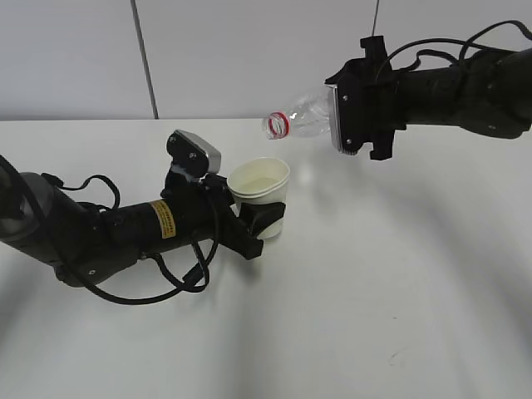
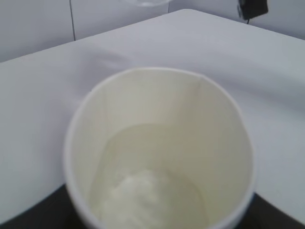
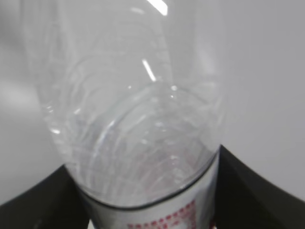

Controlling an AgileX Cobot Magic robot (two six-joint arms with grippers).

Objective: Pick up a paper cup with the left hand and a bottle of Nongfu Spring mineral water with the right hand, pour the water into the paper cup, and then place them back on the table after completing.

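paper cup (image 1: 260, 184) clamped upright between the black fingers of the left hand (image 1: 259, 223), raised just above the table (image 1: 374, 291); clear water (image 2: 152, 176) pooled in its bottom. plastic water bottle (image 1: 301, 119) gripped by the right hand (image 1: 349, 120), lying nearly level, red-ringed uncapped mouth aimed left, above and just right of the cup rim. small dark scuff (image 1: 392, 356) on the tabletop near the front.

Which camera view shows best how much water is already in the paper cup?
The left wrist view: it looks at a slant into the paper cup at the water pooled inside. The exterior view shows the cup's rim and side but only part of its inside; the right wrist view shows none of it, just the bottle.
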